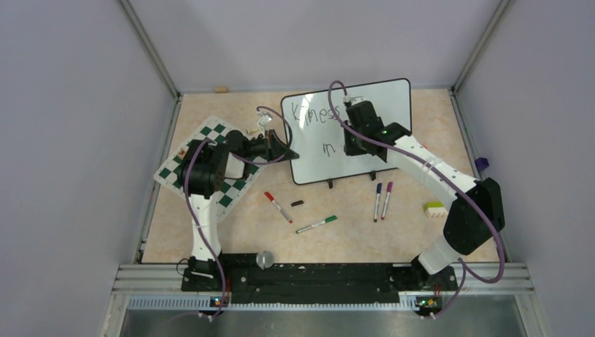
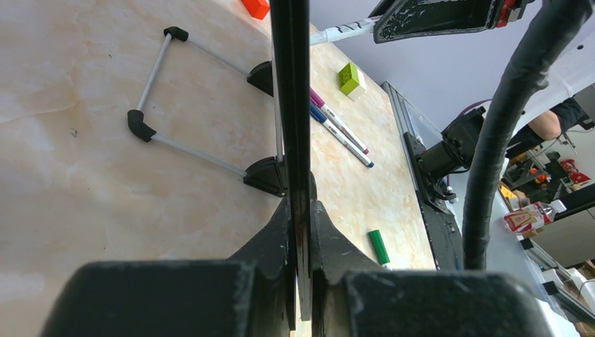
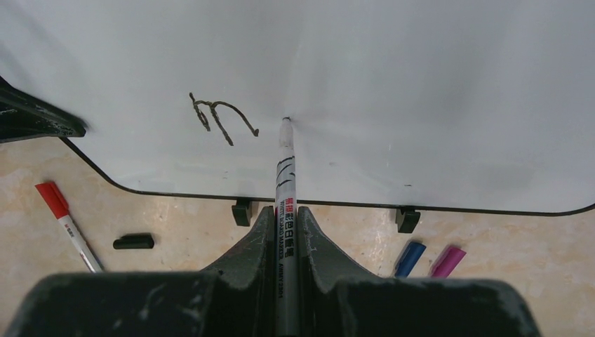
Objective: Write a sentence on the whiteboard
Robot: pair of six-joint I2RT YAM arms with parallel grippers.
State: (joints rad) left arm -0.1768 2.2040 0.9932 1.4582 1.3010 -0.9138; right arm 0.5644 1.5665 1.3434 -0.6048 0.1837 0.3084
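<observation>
Whiteboard, glossy and white, with a thin black frame and rounded corners, is being stood on small black feet toward the far side of the table, its face turned to the arms. Its left edge is being pinched between the closed fingers of the left gripper, and the rim is being seen edge-on from the left wrist. A slim white marker with printed lettering is being clamped in the right gripper, and its tip is being pressed against the board just right of a thin black "m". The sentence is being shown as thin handwritten strokes in two lines, the upper line partly hidden by the right arm.

The tabletop is being seen as pale marbled beige, smooth and flat. A green-and-white checkered mat is lying left of the board. A red marker, green marker, blue marker, purple marker, black cap and yellow-green block are lying in front. The space is being enclosed by plain grey walls.
</observation>
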